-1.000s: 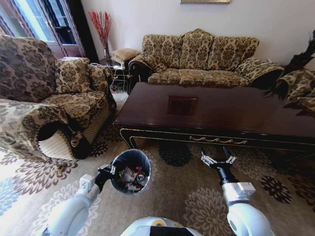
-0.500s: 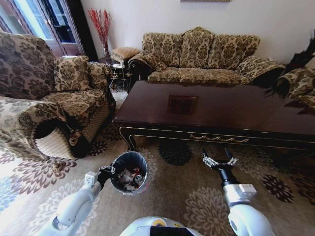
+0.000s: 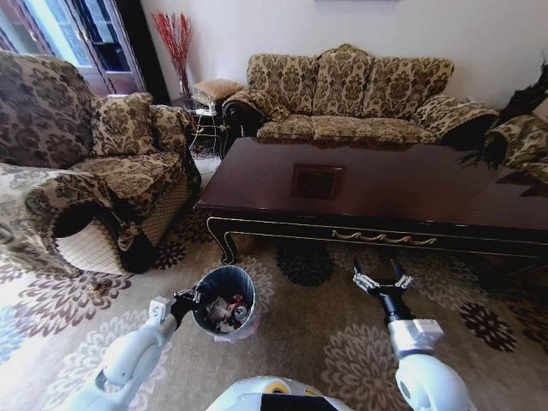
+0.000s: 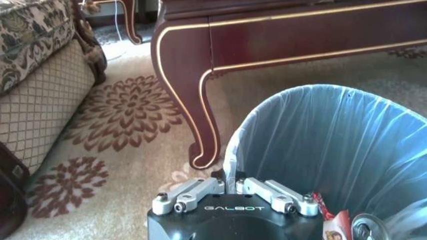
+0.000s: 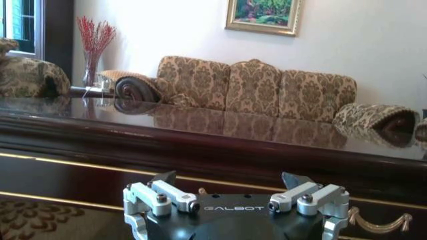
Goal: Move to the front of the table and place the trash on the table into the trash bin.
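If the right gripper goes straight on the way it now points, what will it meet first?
Most likely the front side of the table. The right gripper is open, holds nothing and points at that gold-trimmed side, with only carpet between. Depth is hard to judge.

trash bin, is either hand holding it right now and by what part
The left hand is shut on the trash bin, pinching its rim with the bag liner on its left side. The right hand is open and holds nothing, in front of the table.
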Controlling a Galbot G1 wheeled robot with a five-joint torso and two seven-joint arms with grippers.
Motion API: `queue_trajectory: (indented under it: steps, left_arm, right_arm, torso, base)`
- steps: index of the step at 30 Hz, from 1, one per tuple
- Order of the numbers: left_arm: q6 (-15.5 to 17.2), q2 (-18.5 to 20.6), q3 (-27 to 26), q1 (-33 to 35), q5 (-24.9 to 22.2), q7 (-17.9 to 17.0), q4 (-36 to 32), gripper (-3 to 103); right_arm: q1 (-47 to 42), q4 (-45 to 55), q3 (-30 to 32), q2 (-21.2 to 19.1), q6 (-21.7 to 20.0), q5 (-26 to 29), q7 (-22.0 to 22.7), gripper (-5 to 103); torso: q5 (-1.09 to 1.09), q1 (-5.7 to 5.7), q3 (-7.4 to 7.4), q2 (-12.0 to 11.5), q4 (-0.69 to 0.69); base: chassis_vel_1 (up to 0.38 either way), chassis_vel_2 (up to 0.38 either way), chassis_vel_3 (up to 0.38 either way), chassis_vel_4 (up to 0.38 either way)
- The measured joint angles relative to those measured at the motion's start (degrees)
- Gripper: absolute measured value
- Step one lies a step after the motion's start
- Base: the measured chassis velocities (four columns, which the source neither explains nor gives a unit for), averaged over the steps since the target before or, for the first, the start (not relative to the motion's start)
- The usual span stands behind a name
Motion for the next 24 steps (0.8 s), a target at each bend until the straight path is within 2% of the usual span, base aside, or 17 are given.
queue_trajectory:
  steps: [13,15,16,24]
  left_arm:
    - [2.19,0.65,1.11,-0.98,0.2,0.26,0.29,2]
    - [2.23,0.59,1.18,-1.07,0.18,0.17,0.35,2]
    - [2.25,0.47,1.29,-1.16,0.16,-0.11,0.51,2]
    - [2.38,0.26,1.54,-1.4,0.11,-0.3,0.87,2]
  right_arm:
    - [-0.3,-1.32,-0.16,1.14,1.06,-1.3,-0.46,100]
    - [-0.39,-1.35,-0.18,1.18,1.1,-1.37,-0.49,100]
    - [-0.52,-1.35,-0.2,1.18,1.15,-1.46,-0.51,100]
    - [-0.59,-1.24,-0.17,0.46,1.15,-1.5,-0.52,100]
  torso:
    - [0.0,-0.16,-2.45,-2.84,0.0]
    - [0.0,-0.16,-2.64,-3.01,0.01]
    - [0.0,-0.16,-2.95,-3.29,0.06]
    - [0.0,-0.17,-3.17,-3.44,0.06]
  base:
    - [0.0,0.0,0.0,0.0]
    - [0.0,0.0,0.0,0.0]
    - [0.0,0.0,0.0,0.0]
    - [0.0,0.0,0.0,0.0]
